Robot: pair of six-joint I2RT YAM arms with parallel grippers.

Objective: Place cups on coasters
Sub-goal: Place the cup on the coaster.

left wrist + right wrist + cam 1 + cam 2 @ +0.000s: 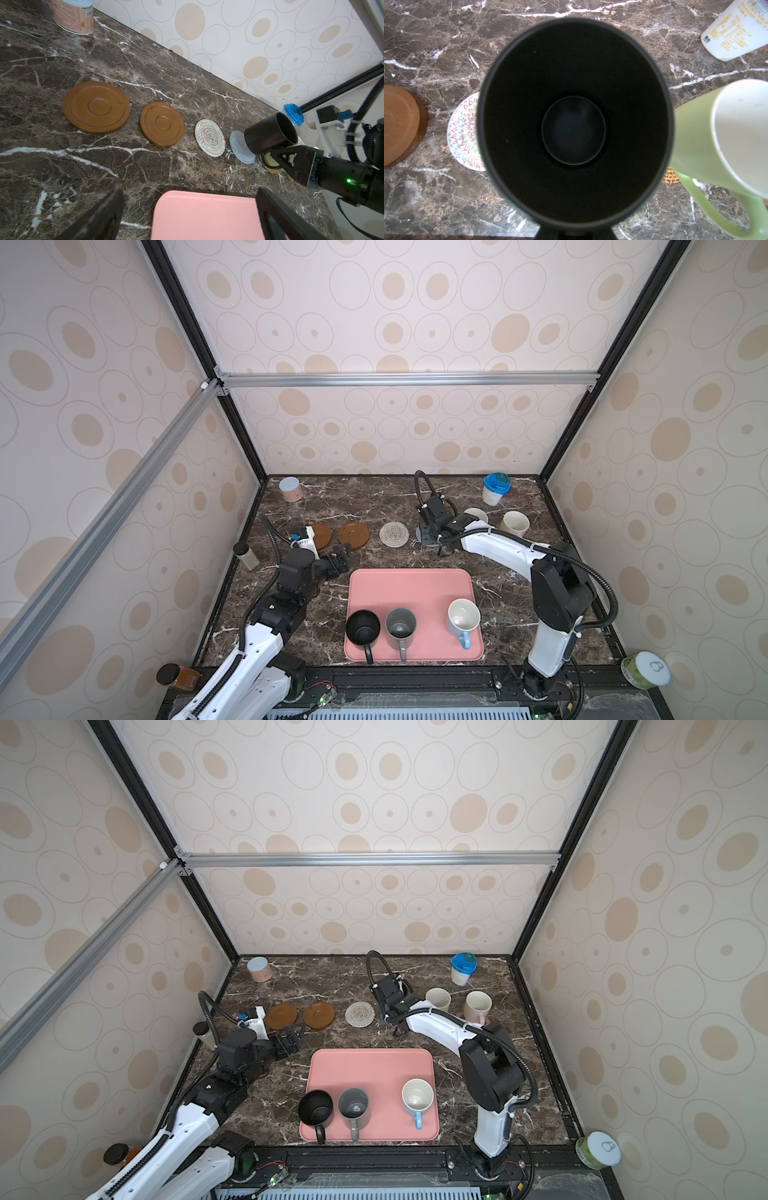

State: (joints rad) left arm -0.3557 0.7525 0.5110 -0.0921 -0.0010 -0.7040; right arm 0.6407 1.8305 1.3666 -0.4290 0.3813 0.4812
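Held black mug (270,133), over the blue-grey woven coaster (239,149) in the far row. My right gripper (278,155) is clamped on it at the handle side. The right wrist view looks straight into its dark bowl, which hides the mat. I cannot tell whether the base touches the mat.

Step in hand, as I judge it: setting this mug down. The next move calls for centring the base over the mat, lowering it, then parting my fingers.

Just right of it, the light green mug (695,141) sits on the tan rattan coaster (671,176), close enough to be knocked. Farther right stands the white-pink mug (514,523). I cannot make out what is under it.

Left of my target lie the whitish woven coaster (209,137) and two wooden discs (96,107) (162,124), all bare.

My left gripper (338,560) hovers beside the discs, fingers wide apart and empty.

On the near pink tray (411,585) stand the second black mug (363,628), grey mug (401,624) and blue-handled white mug (463,616). A blue-lidded jar (496,489) and a can (289,488) stand far back, out of the way.
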